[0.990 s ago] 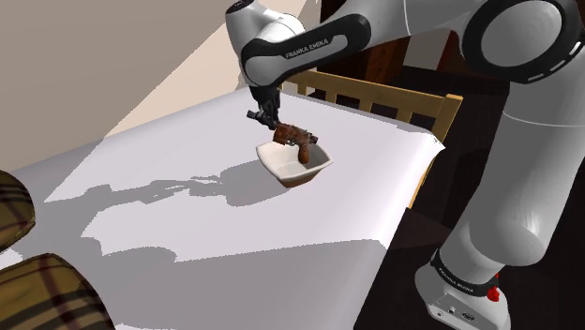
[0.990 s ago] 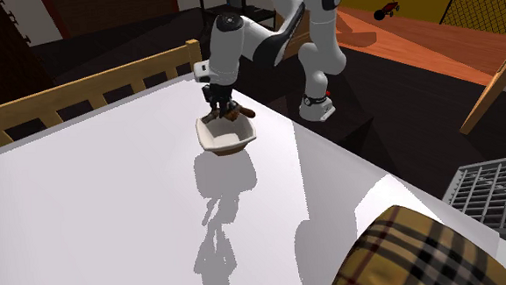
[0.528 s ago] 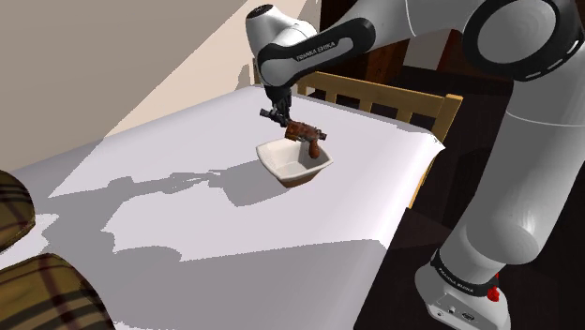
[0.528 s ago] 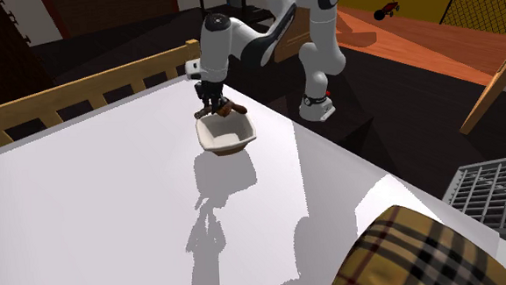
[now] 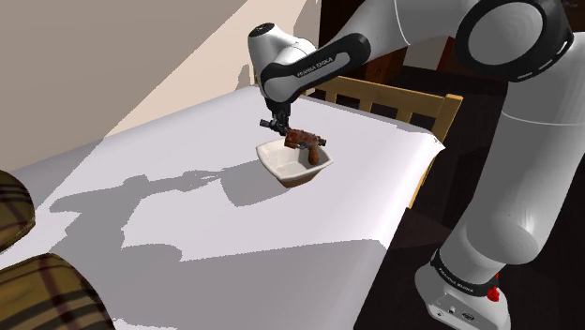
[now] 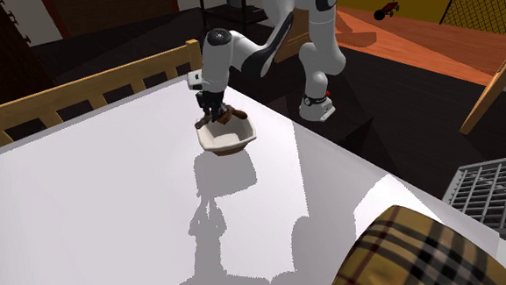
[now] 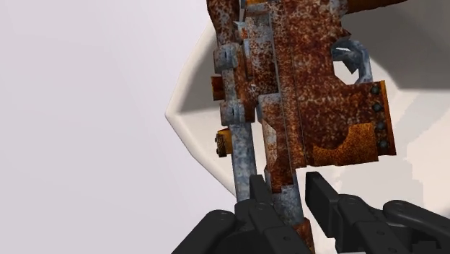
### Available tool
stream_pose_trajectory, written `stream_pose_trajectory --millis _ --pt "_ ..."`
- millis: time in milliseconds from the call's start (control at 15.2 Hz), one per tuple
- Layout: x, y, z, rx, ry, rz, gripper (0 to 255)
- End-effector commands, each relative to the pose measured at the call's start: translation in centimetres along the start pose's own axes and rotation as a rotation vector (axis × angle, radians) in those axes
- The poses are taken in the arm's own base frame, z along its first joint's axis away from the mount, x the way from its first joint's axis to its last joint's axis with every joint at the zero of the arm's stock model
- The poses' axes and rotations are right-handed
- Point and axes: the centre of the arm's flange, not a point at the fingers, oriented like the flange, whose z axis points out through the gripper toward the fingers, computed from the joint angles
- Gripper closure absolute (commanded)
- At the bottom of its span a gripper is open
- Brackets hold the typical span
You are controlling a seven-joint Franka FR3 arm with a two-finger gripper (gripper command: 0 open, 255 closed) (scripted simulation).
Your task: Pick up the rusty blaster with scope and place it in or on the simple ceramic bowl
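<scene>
Gripper (image 5: 277, 124): all-black, two-fingered; lower than a second ago and nudged toward the shoulder view's right, pinching the blaster's narrow grey end.
Blaster (image 5: 306, 141): rust-brown, pitted pistol shape with a grey scope; it came down with the claw and hangs just over the bowl, so release looks close.
Bowl (image 5: 281, 166): plain white, squarish, darker underneath; unmoved on the white bed surface (image 5: 187, 216).
Wrist view: shows the clasp itself and the bowl's white corner beneath the blaster.
Second exterior view: puts the blaster at the rim farther from that camera, not over the middle.
</scene>
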Motion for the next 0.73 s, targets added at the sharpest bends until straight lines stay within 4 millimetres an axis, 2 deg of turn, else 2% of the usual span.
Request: stream_pose_trajectory --millis 0,330,660 --pt "-0.1 -0.7 1.5 0.005 -0.015 -0.003 255" --pt "0.1 -1.5 3.9 0.005 -0.015 -0.003 255" --pt "0.1 -1.5 3.9 0.005 -0.015 -0.003 255"
